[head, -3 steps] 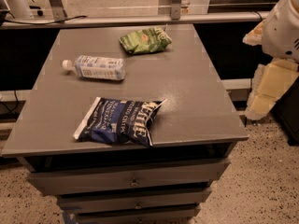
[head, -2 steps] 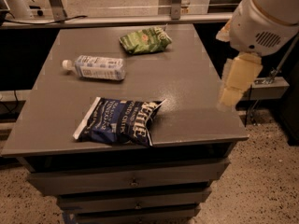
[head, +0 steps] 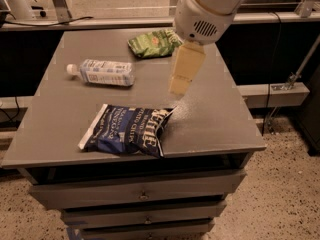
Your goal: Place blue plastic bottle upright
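While the white arm reaches in from the upper right and bends down over the desk, its cream-coloured tool hangs tilted, its tip pointing down and a little to the left, over the bare middle of the top. Whether the tool is open or closed cannot be told; it appears to touch none of the things on the desk.

One bottle lies on its side in the left rear part of the desk; its white cap points left and its pale label faces up; it is to the left of the tool and apart from it. Two bags lie there as well; one green bag sits at the rear, just beside the arm's round housing as seen from the camera; one dark blue chip bag lies flat near the front edge, its upper right corner close under the tool's tip. Bottle and bags are all apart from one another. Three drawers show below the top, stacked one under another.
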`<state>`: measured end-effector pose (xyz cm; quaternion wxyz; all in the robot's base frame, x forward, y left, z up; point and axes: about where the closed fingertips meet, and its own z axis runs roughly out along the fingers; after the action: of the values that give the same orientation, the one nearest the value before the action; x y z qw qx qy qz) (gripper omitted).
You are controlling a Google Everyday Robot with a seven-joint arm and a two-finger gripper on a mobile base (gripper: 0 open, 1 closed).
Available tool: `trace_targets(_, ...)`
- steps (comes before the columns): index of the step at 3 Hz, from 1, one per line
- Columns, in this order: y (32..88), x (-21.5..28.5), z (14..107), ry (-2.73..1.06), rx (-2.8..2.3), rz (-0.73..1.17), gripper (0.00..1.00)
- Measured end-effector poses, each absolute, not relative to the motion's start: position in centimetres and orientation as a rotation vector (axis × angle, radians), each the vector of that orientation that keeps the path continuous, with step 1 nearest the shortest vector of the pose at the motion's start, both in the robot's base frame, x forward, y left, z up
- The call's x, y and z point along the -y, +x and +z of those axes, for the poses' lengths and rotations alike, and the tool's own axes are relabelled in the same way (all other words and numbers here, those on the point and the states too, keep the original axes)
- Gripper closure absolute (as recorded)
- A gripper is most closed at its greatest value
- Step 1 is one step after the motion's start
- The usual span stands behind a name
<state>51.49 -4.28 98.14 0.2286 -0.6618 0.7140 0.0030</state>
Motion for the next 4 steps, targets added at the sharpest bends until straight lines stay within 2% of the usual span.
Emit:
trace_targets(2,53.0,2.7,97.7,-1.811,-1.934,0.028,0.0)
trace_targets(4,60.3,-4.5,93.6,-1.791,-1.896,0.11,0.0)
